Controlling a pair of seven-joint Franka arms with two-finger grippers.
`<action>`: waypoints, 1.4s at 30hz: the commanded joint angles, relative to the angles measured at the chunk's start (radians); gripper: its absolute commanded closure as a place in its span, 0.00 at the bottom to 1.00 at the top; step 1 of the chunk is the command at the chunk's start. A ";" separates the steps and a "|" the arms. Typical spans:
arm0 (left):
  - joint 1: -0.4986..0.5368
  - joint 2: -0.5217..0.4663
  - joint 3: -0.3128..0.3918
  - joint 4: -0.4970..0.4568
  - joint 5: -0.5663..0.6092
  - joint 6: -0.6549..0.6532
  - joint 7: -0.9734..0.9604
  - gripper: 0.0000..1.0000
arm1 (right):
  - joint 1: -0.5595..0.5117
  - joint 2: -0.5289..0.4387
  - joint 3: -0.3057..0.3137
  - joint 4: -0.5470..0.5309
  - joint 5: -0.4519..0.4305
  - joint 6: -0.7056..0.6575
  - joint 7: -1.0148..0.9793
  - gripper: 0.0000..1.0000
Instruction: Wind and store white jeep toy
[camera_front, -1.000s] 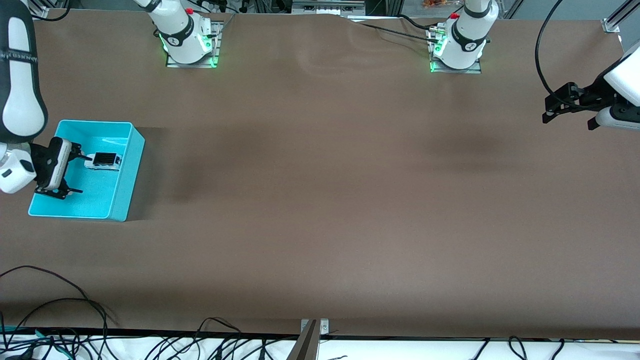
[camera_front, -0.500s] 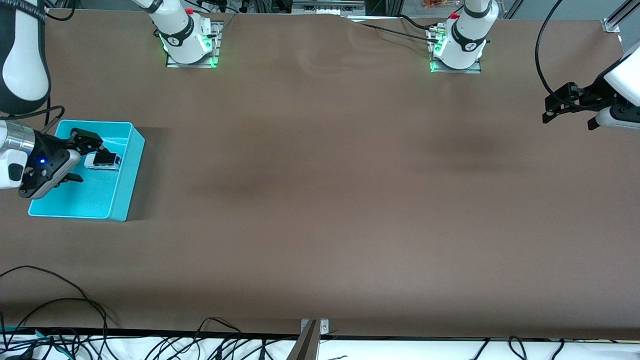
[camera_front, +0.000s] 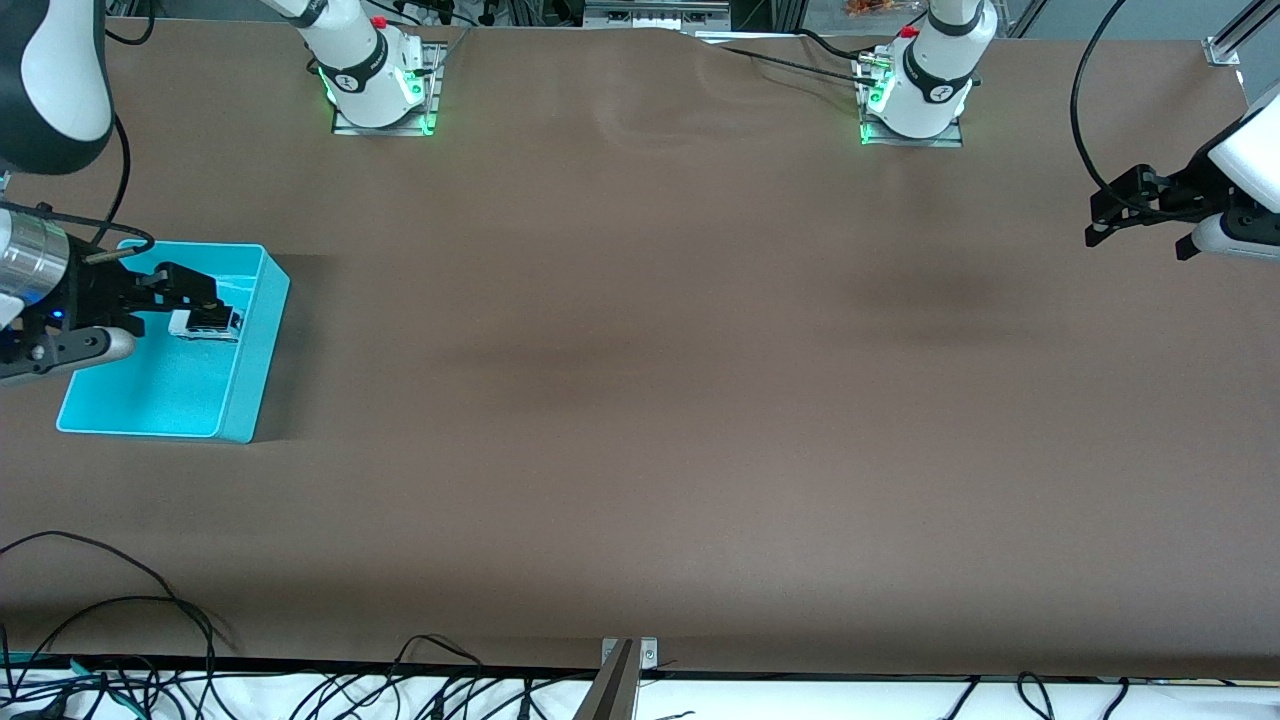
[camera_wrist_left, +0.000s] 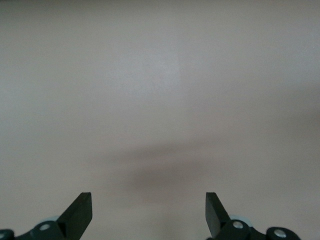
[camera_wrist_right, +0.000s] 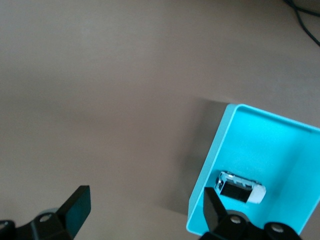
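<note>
The white jeep toy (camera_front: 206, 323), black-roofed, lies inside the turquoise bin (camera_front: 256, 360) at the right arm's end of the table. My right gripper (camera_front: 160, 305) is open and empty, pointing down, up over the bin beside the jeep. In the right wrist view the jeep (camera_wrist_right: 240, 187) sits in the bin (camera_wrist_right: 216, 145) past one of my fingertips (camera_wrist_right: 211, 202), and the gripper (camera_wrist_right: 145, 206) frames bare table. My left gripper (camera_front: 1100, 218) waits open and empty over the left arm's end of the table; its wrist view shows the gripper (camera_wrist_left: 148, 207) over bare table.
The brown table top (camera_front: 640, 380) spreads wide between the bin and the left arm. Both arm bases (camera_front: 378, 75) (camera_front: 915, 85) stand along the edge farthest from the front camera. Cables (camera_front: 120, 600) lie at the nearest edge.
My right gripper has lifted and swung back from the bin, turning as it went. The jeep stays in the bin. The left arm has not moved.
</note>
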 joint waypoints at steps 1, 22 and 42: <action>0.002 0.010 -0.004 0.024 0.020 -0.018 0.000 0.00 | 0.016 0.019 -0.003 0.098 -0.033 -0.061 0.099 0.00; 0.002 0.010 -0.004 0.024 0.020 -0.018 0.000 0.00 | -0.154 -0.081 0.178 0.017 -0.051 -0.052 0.105 0.00; 0.002 0.010 -0.004 0.024 0.020 -0.018 0.002 0.00 | -0.348 -0.222 0.382 -0.180 -0.094 0.029 0.106 0.00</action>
